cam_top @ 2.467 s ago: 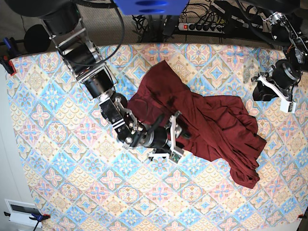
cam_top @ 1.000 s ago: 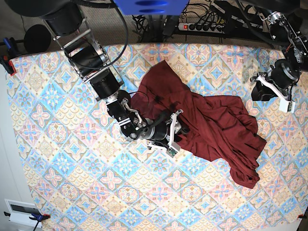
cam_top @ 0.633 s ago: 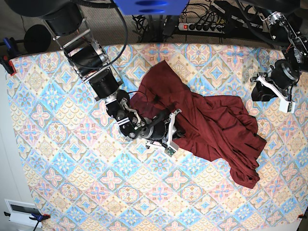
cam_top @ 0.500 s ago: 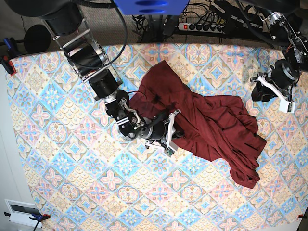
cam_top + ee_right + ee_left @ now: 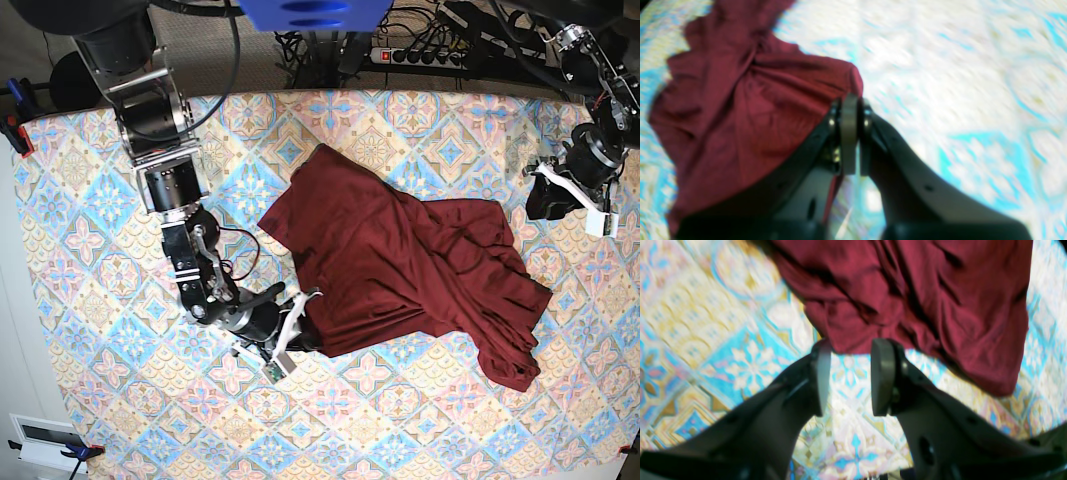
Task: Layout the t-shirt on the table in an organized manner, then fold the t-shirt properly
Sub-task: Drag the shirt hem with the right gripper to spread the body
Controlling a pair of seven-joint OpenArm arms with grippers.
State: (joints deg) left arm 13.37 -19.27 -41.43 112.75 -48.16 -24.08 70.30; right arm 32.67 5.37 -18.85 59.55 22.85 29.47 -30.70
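The dark maroon t-shirt (image 5: 400, 260) lies rumpled across the middle of the patterned table (image 5: 100, 260), its bulk bunched toward the right. My right gripper (image 5: 298, 320) is low at the garment's front-left edge, shut on the t-shirt. The right wrist view shows the jaws pressed together (image 5: 849, 100), with the t-shirt (image 5: 740, 100) pinched at their tips over the table (image 5: 957, 66). My left gripper (image 5: 572, 190) hovers at the right edge, apart from the cloth. Seen from the left wrist, it stands open (image 5: 851, 350) with nothing between the fingers, just short of a t-shirt (image 5: 923, 290) hem.
A power strip (image 5: 420, 55) and cables lie behind the table's far edge. A white box (image 5: 45, 440) sits off the front-left corner. Clamps (image 5: 15, 130) hold the cloth at the left edge.
My right gripper has shut on the shirt's edge and pulled it toward the front left, stretching that side flatter. The left arm has barely moved.
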